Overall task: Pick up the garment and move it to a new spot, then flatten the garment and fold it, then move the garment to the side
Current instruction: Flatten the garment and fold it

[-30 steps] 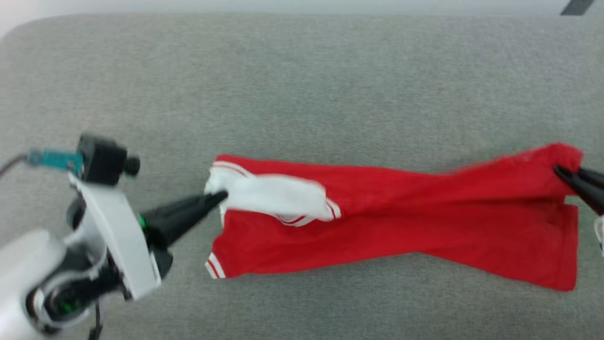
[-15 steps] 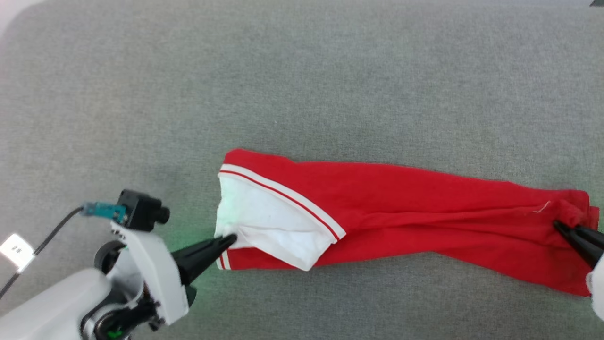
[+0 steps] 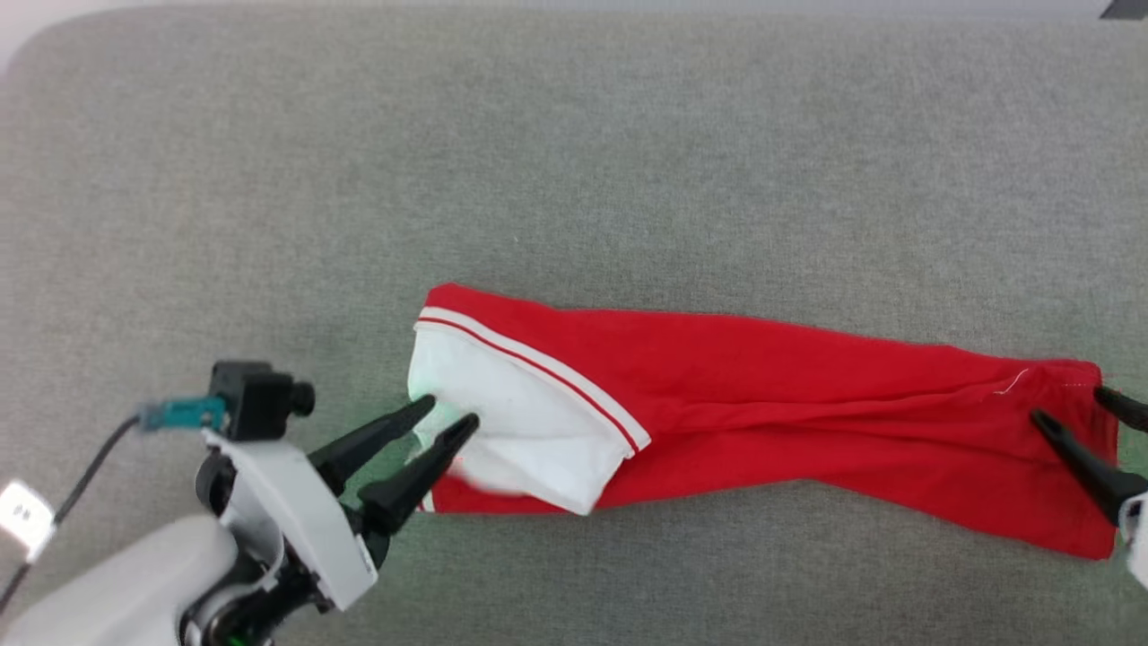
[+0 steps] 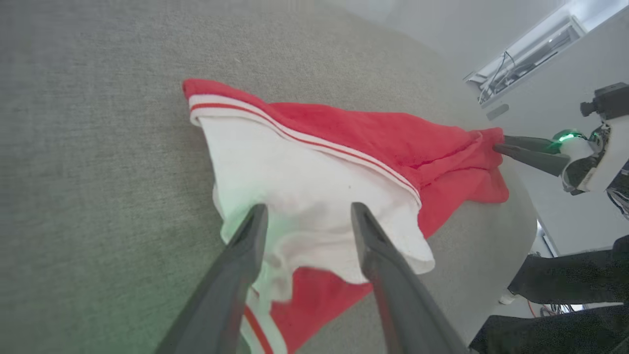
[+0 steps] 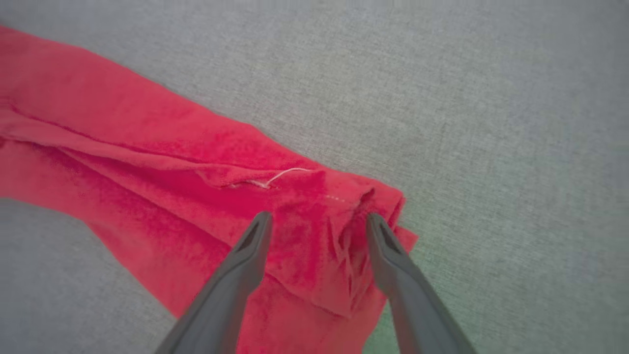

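We look across a grey woven surface (image 3: 574, 161), its corner rounded at the head view's upper left. In the left wrist view's upper right we see a pale wall (image 4: 432, 24) and loose cables (image 4: 499, 78).

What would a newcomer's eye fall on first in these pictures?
The red garment lies stretched in a long band across the grey surface, with its white sleeve at the band's left end in the head view. The left pincer stands open over that sleeve, and the right pincer stands open at the opposite end.
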Motion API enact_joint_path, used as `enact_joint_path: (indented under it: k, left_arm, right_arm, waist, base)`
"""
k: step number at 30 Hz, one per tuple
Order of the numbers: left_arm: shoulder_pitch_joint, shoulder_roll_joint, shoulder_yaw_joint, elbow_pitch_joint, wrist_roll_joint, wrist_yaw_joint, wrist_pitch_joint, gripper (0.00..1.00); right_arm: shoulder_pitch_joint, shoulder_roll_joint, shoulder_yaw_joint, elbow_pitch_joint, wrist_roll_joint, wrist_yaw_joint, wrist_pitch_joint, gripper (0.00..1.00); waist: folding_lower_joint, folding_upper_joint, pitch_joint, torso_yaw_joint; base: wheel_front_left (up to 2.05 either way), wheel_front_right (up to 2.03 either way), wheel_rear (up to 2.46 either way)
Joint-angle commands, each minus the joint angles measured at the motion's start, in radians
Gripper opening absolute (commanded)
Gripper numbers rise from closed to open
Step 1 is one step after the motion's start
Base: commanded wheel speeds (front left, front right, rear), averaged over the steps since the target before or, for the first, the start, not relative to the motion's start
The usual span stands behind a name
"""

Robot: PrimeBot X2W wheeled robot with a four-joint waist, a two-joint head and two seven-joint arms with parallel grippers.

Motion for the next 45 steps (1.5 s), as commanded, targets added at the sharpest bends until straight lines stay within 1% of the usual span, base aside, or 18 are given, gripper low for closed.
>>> enact_joint_path:
  k: [1,5,7,10,11,14,21,24,26,27,31,38,40,41,42,43,44,45]
  left_arm:
    - [0.026,0.000,0.001,-0.004,0.011,-0.002,-0.040,1.00]
    - [0.078,-0.030,0.002,0.008,0.037,-0.002,-0.121,1.00]
    - [0.100,-0.047,0.016,0.021,0.042,-0.002,-0.136,1.00]
    - [0.129,-0.089,0.043,0.043,0.057,-0.002,-0.148,1.00]
    - [0.137,-0.104,0.054,0.050,0.065,-0.002,-0.149,1.00]
    - [0.170,-0.161,0.141,0.072,0.119,-0.002,-0.150,1.00]
    - [0.266,-0.337,0.364,0.162,0.376,-0.002,-0.150,1.00]
    - [0.311,-0.396,0.426,0.180,0.499,-0.002,-0.148,1.00]
    - [0.338,-0.434,0.461,0.186,0.547,-0.002,-0.148,1.00]
    - [0.338,-0.434,0.461,0.186,0.547,-0.002,-0.148,1.00]
    - [0.381,-0.479,0.553,0.188,0.652,-0.002,-0.148,1.00]
    - [0.445,-0.560,0.744,0.157,0.934,0.011,-0.148,1.00]
    - [0.465,-0.586,0.788,0.138,0.995,0.011,-0.148,1.00]
    - [0.472,-0.595,0.806,0.127,1.031,0.010,-0.148,1.00]
    - [0.480,-0.604,0.821,0.119,1.059,0.010,-0.148,1.00]
    - [0.489,-0.620,0.840,0.107,1.077,0.009,-0.148,1.00]
    - [0.496,-0.630,0.856,0.100,1.099,0.007,-0.148,1.00]
    - [0.503,-0.635,0.867,0.094,1.121,0.006,-0.148,1.00]
  right_arm:
    - [0.029,0.003,-0.037,-0.012,0.016,-0.002,0.012,1.00]
    - [0.098,0.030,-0.154,-0.011,0.067,-0.002,0.065,1.00]
    - [0.125,0.050,-0.204,-0.003,0.100,-0.002,0.100,1.00]
    - [0.164,0.064,-0.250,0.029,0.108,-0.002,0.160,1.00]
    - [0.171,0.076,-0.263,0.040,0.117,-0.001,0.178,1.00]
    - [0.184,0.092,-0.295,0.073,0.121,-0.001,0.229,1.00]
    - [0.157,0.179,-0.340,0.135,0.099,-0.001,0.338,1.00]
    - [0.139,0.212,-0.356,0.157,0.078,-0.001,0.376,1.00]
    - [0.126,0.233,-0.367,0.166,0.059,-0.001,0.395,1.00]
    - [0.126,0.233,-0.367,0.166,0.059,-0.001,0.395,1.00]
    - [0.107,0.278,-0.390,0.185,0.018,-0.001,0.437,1.00]
    - [0.085,0.339,-0.399,0.209,-0.026,-0.001,0.469,1.00]
    - [0.076,0.356,-0.399,0.217,-0.033,-0.001,0.471,1.00]
    - [0.067,0.366,-0.404,0.223,-0.037,-0.001,0.466,0.92]
    - [0.062,0.374,-0.407,0.229,-0.040,-0.001,0.463,0.45]
    - [0.051,0.381,-0.402,0.230,-0.044,-0.001,0.459,0.24]
    - [0.042,0.386,-0.399,0.229,-0.049,-0.001,0.449,0.00]
    - [0.034,0.387,-0.396,0.234,-0.050,-0.001,0.441,0.00]
  waist:
    - [0.0000,0.0000,-0.020,0.012]
    - [0.0000,0.0000,-0.045,0.043]
    - [0.0000,0.0000,-0.054,0.064]
    - [0.0000,0.0000,-0.064,0.100]
    - [0.0000,0.0000,-0.067,0.112]
    - [0.0000,0.0000,-0.071,0.145]
    - [0.0000,0.0000,-0.081,0.197]
    - [0.0000,0.0000,-0.086,0.206]
    - [0.0000,0.0000,-0.089,0.208]
    - [0.0000,0.0000,-0.089,0.208]
    - [0.0000,0.0000,-0.098,0.208]
    - [0.0000,0.0000,-0.105,0.197]
    - [0.0000,0.0000,-0.104,0.192]
    - [0.0000,0.0000,-0.104,0.188]
    - [0.0000,0.0000,-0.103,0.185]
    - [0.0000,0.0000,-0.103,0.181]
    - [0.0000,0.0000,-0.102,0.178]
    - [0.0000,0.0000,-0.100,0.175]
  base:
    - [0.00,0.00,0.00]
    - [0.00,0.00,0.00]
    - [0.00,0.00,0.00]
    - [0.00,0.00,0.00]
    - [0.00,0.00,0.00]
    - [0.00,0.00,0.00]
    - [0.00,0.00,0.00]
    - [0.00,0.00,0.00]
    - [0.00,0.00,0.00]
    - [0.00,0.00,0.00]
    - [0.00,0.00,0.00]
    - [0.00,0.00,0.00]
    - [0.00,0.00,0.00]
    - [0.00,0.00,0.00]
    - [0.00,0.00,0.00]
    - [0.00,0.00,0.00]
    - [0.00,0.00,0.00]
    - [0.00,0.00,0.00]
